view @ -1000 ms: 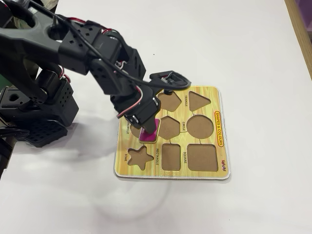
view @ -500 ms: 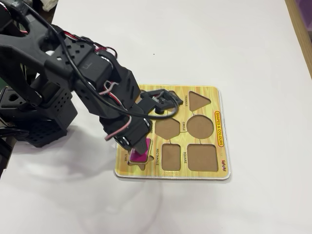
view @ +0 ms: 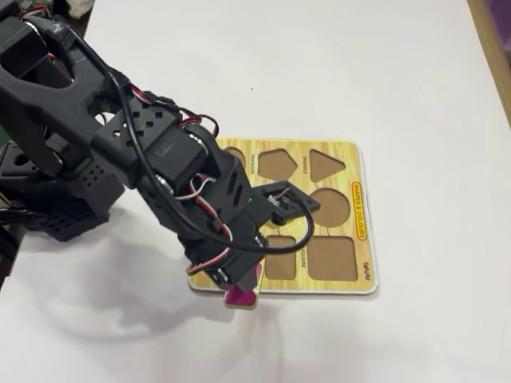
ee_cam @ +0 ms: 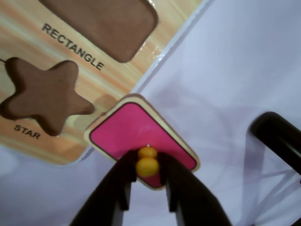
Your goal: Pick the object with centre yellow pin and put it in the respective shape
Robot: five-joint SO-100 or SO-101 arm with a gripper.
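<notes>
The magenta-pink piece (ee_cam: 136,134) with a yellow knob (ee_cam: 147,164) hangs in my gripper (ee_cam: 146,169), whose two black fingers are shut on the knob. In the wrist view the piece sits turned like a diamond, over the board's near edge just right of the star cut-out (ee_cam: 44,94). The brown RECTANGLE cut-out (ee_cam: 106,23) lies beyond it, up and left. In the fixed view the piece (view: 242,294) pokes out under the gripper (view: 239,281) at the yellow board's (view: 361,209) front edge, left of the rectangle cut-out (view: 281,265).
The board holds several other brown cut-outs, among them the square (view: 331,258), circle (view: 334,203) and triangle (view: 326,162). White table surface (view: 383,88) surrounds the board. The arm's black base (view: 56,199) stands at the left. A wooden edge (view: 495,48) runs along the right.
The arm has carried the pink piece toward the front of the board, from the middle, over the star cut-out, to the board's near edge. The grip on the knob has stayed shut.
</notes>
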